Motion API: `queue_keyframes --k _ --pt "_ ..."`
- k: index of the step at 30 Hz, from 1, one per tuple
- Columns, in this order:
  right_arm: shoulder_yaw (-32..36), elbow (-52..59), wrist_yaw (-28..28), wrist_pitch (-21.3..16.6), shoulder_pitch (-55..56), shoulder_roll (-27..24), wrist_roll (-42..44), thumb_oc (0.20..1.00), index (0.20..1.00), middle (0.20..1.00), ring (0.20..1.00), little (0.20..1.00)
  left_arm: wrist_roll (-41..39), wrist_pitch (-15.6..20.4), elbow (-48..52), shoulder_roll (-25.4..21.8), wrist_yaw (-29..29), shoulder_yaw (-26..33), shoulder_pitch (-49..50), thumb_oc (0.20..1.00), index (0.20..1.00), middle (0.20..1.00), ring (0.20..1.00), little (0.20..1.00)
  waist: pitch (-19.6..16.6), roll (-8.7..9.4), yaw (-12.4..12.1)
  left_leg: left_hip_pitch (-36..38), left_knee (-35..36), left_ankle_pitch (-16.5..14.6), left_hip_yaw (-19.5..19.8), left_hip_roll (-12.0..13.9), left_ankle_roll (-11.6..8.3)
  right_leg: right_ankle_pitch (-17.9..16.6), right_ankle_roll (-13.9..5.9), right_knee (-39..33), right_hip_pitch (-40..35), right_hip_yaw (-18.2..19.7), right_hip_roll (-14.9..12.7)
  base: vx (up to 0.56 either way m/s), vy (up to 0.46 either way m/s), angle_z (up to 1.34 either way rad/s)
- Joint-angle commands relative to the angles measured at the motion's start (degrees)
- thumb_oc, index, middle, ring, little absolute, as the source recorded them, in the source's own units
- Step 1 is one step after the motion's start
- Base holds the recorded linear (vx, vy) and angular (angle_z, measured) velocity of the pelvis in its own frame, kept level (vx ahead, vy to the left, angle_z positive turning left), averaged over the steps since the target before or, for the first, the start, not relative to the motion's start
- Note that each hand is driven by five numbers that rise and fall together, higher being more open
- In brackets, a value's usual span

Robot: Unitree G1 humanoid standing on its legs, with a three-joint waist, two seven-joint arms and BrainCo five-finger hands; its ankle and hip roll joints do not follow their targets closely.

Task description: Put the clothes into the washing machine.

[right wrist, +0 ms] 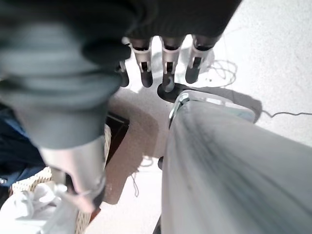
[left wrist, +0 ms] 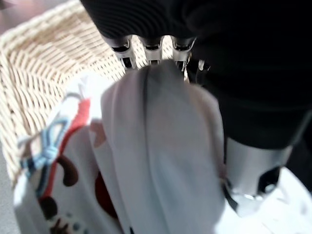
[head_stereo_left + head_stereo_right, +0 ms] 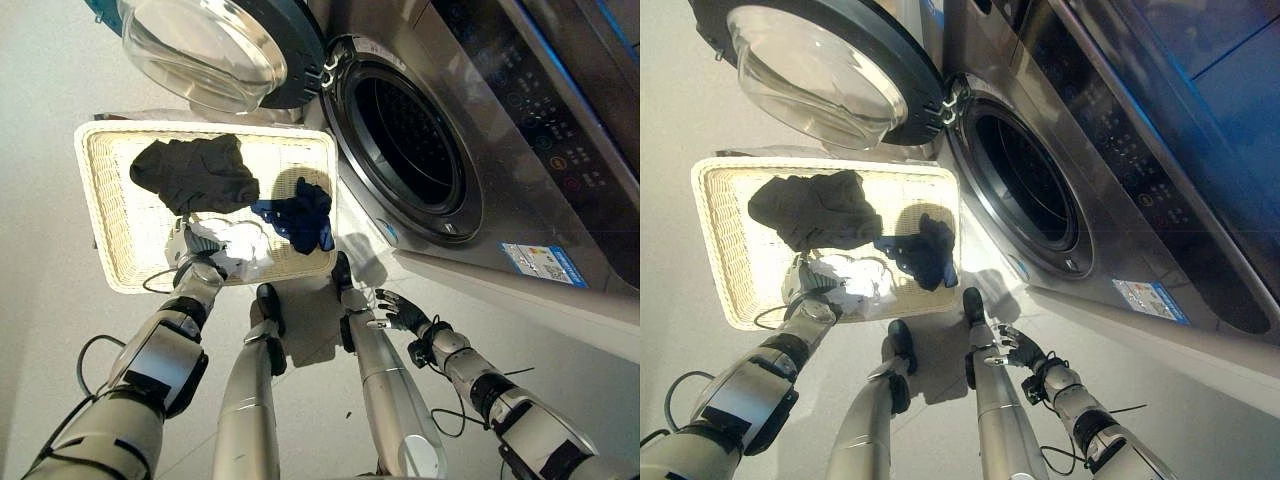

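I see my left hand (image 3: 192, 250) down in the wicker basket (image 3: 100, 190) on the floor, its fingers (image 2: 152, 51) spread open at the white printed garment (image 2: 146, 161) at the basket's near edge. A dark grey garment (image 3: 195, 172) lies toward the far side of the basket, and a navy one (image 3: 300, 215) sits by the wall nearest the washing machine (image 3: 480, 130). The machine's door (image 3: 215, 45) stands open above the basket. My right hand (image 3: 402, 312) hangs by the floor, fingers loosely spread, holding nothing.
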State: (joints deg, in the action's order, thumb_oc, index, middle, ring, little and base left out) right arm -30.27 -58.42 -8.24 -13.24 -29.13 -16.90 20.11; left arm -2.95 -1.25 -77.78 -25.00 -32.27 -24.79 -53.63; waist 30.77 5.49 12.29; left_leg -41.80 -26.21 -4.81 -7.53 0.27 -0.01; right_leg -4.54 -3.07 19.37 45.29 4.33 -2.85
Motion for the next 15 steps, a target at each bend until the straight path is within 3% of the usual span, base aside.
queue_keyframes --k 1,6,8,13,15 --pt "-2.87 4.35 0.17 -1.55 1.86 -1.05 2.97 1.0 1.0 1.0 1.0 1.0 3.98 -2.89 -1.92 -2.9 2.19 -0.04 -0.37 1.0 1.0 1.0 1.0 1.0 -0.97 3.13 0.08 -3.16 -7.19 -5.72 1.01 -3.56 -0.49 -2.06 -1.45 -2.34 1.49 -0.88 1.78 0.0 0.0 0.0" --pt "-3.47 6.88 -0.02 -1.86 2.1 -2.17 3.33 1.0 1.0 1.0 1.0 1.0 13.22 -9.43 -2.17 -2.77 11.22 -6.12 -2.26 1.0 1.0 1.0 1.0 1.0 -0.97 3.42 1.02 -5.41 -6.93 -5.49 1.65 -3.99 -0.57 -2.88 -1.48 -2.66 3.95 -0.55 2.09 -0.01 0.0 -0.01" --pt "-3.5 7.43 -0.23 -1.85 2.02 -2.76 3.07 1.0 1.0 1.0 1.0 1.0 15.59 -11.37 -2.04 -2.26 16.27 -8.31 -2.59 0.542 0.542 0.542 0.542 0.542 -0.97 3.26 1.36 -5.66 -6.43 -5.28 1.67 -4.14 -0.56 -2.93 -1.43 -2.79 4.44 -0.43 2.13 -0.01 0.015 -0.03" --pt "-3.13 8.02 -1.06 -1.49 1.59 -3.86 1.73 1.0 1.0 1.0 1.0 1.0 20.9 -17.35 -2.46 -0.8 27.59 -11.51 -2.49 0.2 0.2 0.2 0.2 0.2 -0.97 2.7 2.06 -4.64 -5.1 -4.68 1.51 -4.39 -0.86 -2.86 -1.22 -3.28 3.84 -0.21 2.11 -0.01 0.016 -0.04" --pt "-3.08 7.82 -1.25 -1.51 1.26 -3.99 1.16 1.0 1.0 1.0 1.0 1.0 23.46 -18.92 -2.83 -0.2 30.77 -12.03 -2.4 0.2 0.2 0.2 0.2 0.2 -0.97 2.45 2.24 -3.98 -4.46 -4.23 1.33 -4.4 -1.06 -2.75 -1.06 -3.47 3.31 -0.15 2.18 0.0 0.0 0.0"
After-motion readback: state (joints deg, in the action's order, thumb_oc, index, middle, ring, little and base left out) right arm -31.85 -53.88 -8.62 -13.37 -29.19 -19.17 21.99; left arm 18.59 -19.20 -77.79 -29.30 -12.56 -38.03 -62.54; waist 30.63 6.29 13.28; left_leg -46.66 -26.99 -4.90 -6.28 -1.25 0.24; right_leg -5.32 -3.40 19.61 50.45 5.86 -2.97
